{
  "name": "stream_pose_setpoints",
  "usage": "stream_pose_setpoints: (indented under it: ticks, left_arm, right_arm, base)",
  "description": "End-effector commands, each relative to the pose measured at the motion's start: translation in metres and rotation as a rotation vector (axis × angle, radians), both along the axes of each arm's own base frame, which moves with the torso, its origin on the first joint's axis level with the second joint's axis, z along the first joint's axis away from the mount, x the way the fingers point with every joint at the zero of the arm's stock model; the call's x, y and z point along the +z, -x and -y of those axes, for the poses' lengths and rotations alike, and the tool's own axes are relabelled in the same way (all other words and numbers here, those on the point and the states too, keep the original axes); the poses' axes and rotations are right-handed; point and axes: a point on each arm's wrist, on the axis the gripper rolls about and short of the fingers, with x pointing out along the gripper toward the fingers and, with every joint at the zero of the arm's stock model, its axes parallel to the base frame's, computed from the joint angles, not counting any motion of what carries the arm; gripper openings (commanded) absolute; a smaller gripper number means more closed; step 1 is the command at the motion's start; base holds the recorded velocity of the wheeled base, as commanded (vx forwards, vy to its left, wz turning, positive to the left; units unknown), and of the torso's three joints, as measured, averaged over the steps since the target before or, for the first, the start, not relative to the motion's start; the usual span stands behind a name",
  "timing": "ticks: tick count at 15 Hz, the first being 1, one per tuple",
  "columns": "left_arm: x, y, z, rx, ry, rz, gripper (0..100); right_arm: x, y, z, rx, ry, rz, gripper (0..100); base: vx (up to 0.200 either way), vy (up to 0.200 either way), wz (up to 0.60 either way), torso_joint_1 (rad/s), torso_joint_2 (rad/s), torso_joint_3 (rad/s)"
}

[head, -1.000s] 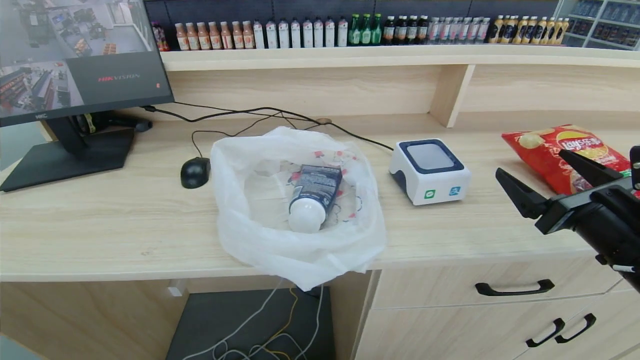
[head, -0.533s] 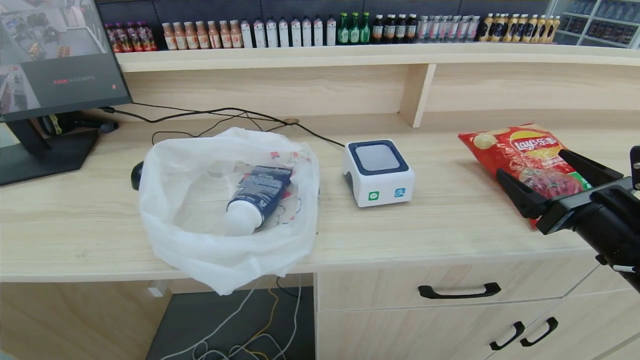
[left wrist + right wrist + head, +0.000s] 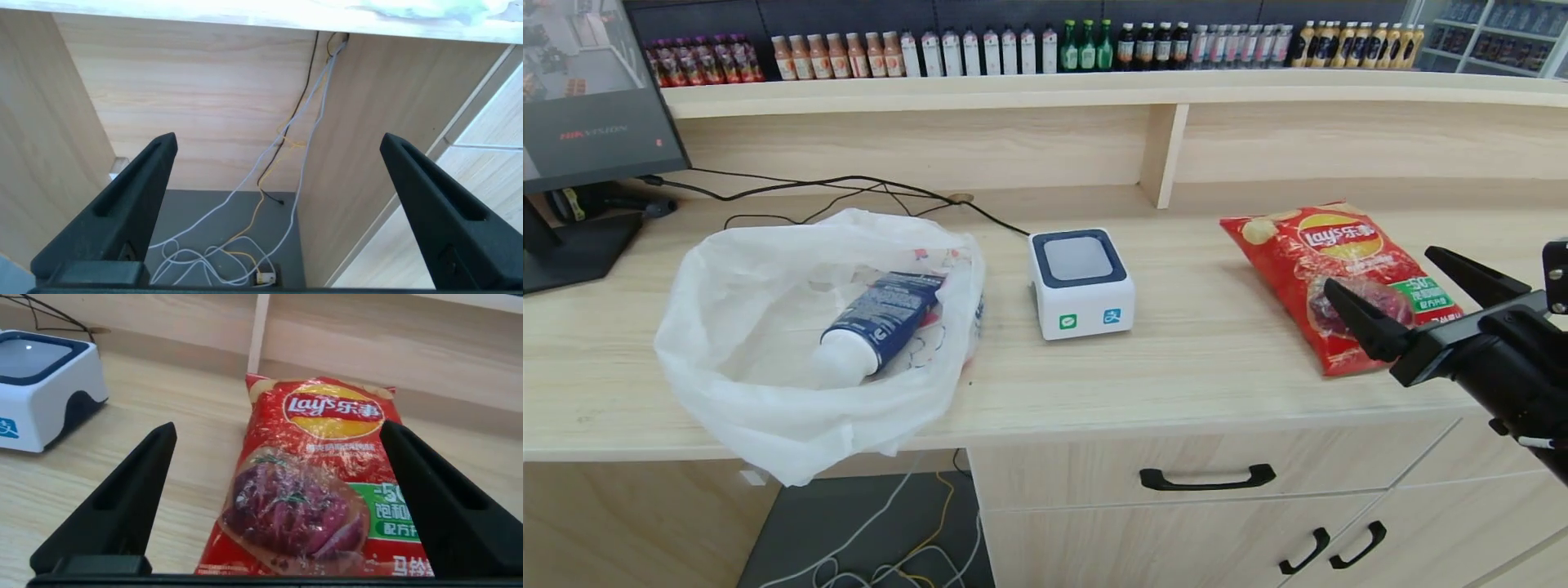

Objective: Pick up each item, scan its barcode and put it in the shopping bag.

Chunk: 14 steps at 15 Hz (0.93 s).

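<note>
**Layout, from the desk's left end.** On the pale wooden desk [image 3: 1217,359], a translucent white plastic shopping bag [image 3: 760,408] lies open by the front edge, with its lip hanging over that edge. A dark blue squeeze tube with a white cap [image 3: 876,320] lies inside it. A white, navy-topped box-shaped barcode scanner [image 3: 1081,282] stands mid-desk, apart from the bag. A red glossy film crisp packet [image 3: 1339,278] lies flat towards the right end, its lower end close to the front edge. The right gripper [image 3: 1382,269] hangs by that lower end, fingers spread wide and holding nothing.

**Handling (judged).** The packet looks light, air-cushioned and soft, with slippery film and fragile contents. A gentle pinch on a crimped end seam or a corner should suit better than squeezing the belly. Lying flat, it offers little for a finger to get under.

**Views.** The right wrist view frames the packet between the spread fingers, with the scanner off to one side. The left wrist view supplies the left gripper [image 3: 278,143], jaws wide and empty, below the desk top and facing hanging cables [image 3: 309,102]. The head view supplies the bag and tube.
</note>
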Motion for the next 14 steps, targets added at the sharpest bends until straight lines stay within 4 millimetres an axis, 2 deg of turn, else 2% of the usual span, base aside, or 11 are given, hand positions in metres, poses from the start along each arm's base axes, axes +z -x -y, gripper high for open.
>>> stream_pose_setpoints:
  ticks: [1,14]
  left_arm:
    - [0.0,0.0,0.0,0.001,0.001,0.0,100]
    - [0.0,0.0,0.0,0.001,0.001,0.0,100]
  right_arm:
    - [-0.0001,0.0001,0.0,0.0,0.0,0.0,100]
    - [0.0007,0.0078,0.0013,0.009,-0.028,-0.01,100]
  base:
    - [0.0,0.0,0.0,0.0,0.0,0.0]
    - [0.0,0.0,0.0,0.0,0.0,0.0]
